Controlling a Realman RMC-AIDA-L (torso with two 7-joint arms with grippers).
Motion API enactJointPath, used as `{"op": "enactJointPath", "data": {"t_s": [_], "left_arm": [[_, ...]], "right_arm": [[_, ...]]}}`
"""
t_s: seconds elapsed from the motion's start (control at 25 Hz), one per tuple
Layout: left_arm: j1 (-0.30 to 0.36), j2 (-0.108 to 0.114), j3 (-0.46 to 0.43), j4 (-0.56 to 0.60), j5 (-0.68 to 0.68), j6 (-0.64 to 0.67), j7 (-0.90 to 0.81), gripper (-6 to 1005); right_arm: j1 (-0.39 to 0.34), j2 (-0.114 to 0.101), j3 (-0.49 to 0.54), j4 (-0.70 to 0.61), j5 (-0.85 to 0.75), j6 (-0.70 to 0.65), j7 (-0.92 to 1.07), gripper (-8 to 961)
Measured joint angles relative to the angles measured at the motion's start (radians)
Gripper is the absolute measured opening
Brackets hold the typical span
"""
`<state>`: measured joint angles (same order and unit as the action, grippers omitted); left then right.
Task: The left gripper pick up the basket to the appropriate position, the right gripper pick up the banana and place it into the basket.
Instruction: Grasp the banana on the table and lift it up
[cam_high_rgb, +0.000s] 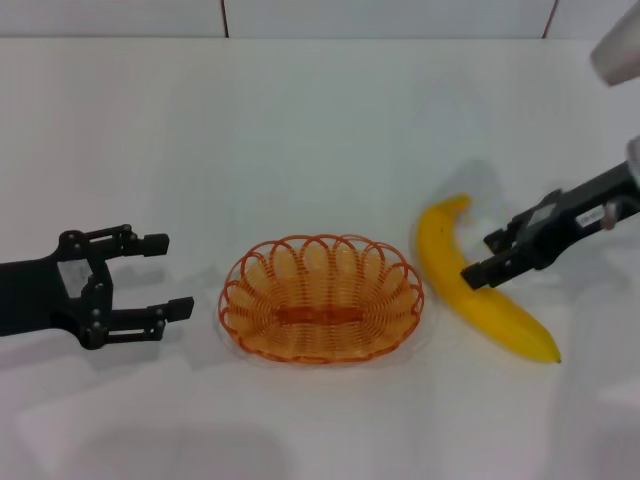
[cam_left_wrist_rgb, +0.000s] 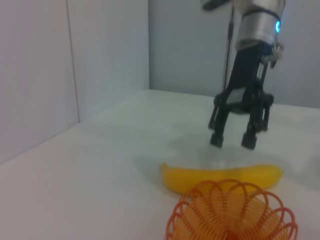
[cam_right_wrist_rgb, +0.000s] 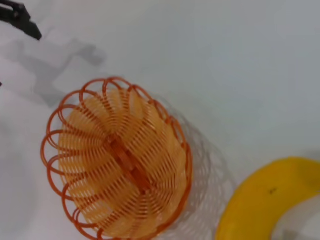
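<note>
orange looped-wire basket (cam_high_rgb: 322, 298), bright yellow banana (cam_high_rgb: 480, 290), black claws L (cam_high_rgb: 155, 275) & R (cam_high_rgb: 487, 256), white table (cam_high_rgb: 300, 120)

I find no text, brand, number or sign that I can read in any of the three views. The only thing resembling a label is a small white patch on the body of my right gripper (cam_high_rgb: 497, 257), seen from the head camera, and whatever may be printed on it is too small to make out.
</note>
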<state>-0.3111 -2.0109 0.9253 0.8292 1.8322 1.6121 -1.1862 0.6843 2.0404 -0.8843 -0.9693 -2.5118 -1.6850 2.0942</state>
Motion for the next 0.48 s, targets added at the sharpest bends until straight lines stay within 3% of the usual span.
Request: {"op": "enactJointPath", "data": {"t_s": [0.2,0.48], "left_arm": [[0.0,-0.001,0.0,-0.001,0.001,-0.001,0.006,817],[0.003,0.001,0.007,-0.002,0.002,0.0,0.007,816]], "right_arm": [[0.025,-0.004,-0.024,0.108,-0.005,0.069,0.002,672],[0.032,-0.002,-0.026,0.156,-0.006,0.117,0.005,669]]}}
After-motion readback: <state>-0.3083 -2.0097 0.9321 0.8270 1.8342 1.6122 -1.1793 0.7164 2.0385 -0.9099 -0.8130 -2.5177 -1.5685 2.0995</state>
